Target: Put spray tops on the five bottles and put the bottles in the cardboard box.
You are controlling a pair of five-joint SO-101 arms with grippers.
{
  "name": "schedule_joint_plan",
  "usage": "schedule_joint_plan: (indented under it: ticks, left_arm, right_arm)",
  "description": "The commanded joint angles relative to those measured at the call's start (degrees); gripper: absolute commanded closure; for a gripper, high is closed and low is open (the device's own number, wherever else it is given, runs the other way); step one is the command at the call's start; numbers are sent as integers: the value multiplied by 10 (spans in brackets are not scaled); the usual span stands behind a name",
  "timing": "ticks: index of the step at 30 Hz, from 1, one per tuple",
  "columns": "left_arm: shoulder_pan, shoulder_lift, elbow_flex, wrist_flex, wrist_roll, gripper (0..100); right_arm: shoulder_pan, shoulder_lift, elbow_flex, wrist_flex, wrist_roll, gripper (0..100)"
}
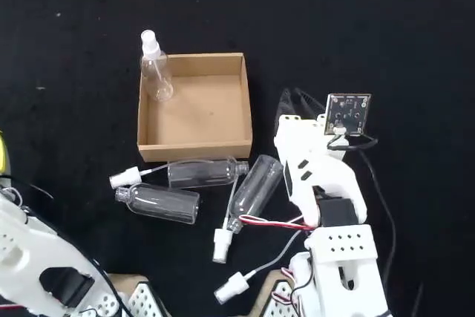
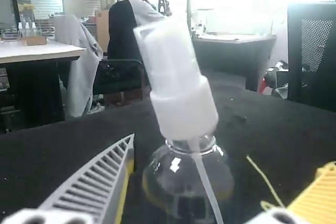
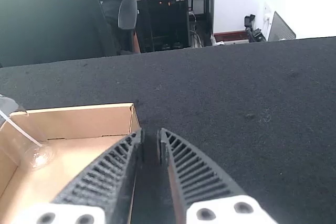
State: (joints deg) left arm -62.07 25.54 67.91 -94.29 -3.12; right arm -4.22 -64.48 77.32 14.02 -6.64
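Note:
My left gripper (image 2: 228, 156) is open around a clear bottle (image 2: 186, 182), with the grey finger on one side and the yellow one on the other. A white spray top (image 2: 176, 85) sits tilted on its neck, its tube down inside. The cardboard box (image 1: 194, 142) holds one upright capped bottle (image 1: 156, 72) in its far left corner, also seen as the bottle (image 3: 29, 148) in the box (image 3: 79, 121). Three bottles lie in front of the box: all three bare (image 1: 157, 203), with loose spray tops by them. My right gripper (image 3: 149, 132) is shut and empty, right of the box.
A loose spray top (image 1: 232, 287) lies near the front edge between the arm bases. The right arm (image 1: 323, 183) stretches along the box's right side. Black cloth covers the table (image 1: 386, 50), with free room at the back and right.

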Motion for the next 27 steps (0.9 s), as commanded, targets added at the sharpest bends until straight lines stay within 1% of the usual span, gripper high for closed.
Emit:
schedule_joint_plan:
  ticks: [1, 3, 11, 12, 16, 18, 25, 27]
  left_arm:
    - [3, -29, -53, 69, 10, 619]
    - [0, -29, -66, 98, 11, 619]
    - [5, -29, -60, 98, 9, 619]
    - [5, -30, -60, 90, 9, 619]
    - [6, -30, -36, 11, 7, 619]
    - [6, -30, -17, -9, 6, 619]
    - [1, -33, 0, -13, 6, 619]
    - [0, -51, 5, -13, 6, 619]
  right_arm:
    - [-3, -7, -3, -17, 5, 962]
    - [-3, -7, -3, -17, 5, 962]
    - [-3, -7, -3, -17, 5, 962]
    - [-3, -7, -3, -17, 5, 962]
    - [-3, -7, -3, -18, 5, 962]
    - [-3, -7, -3, -18, 5, 962]
    - [-3, -7, -3, -18, 5, 962]
    - [-3, -7, -3, -17, 5, 962]
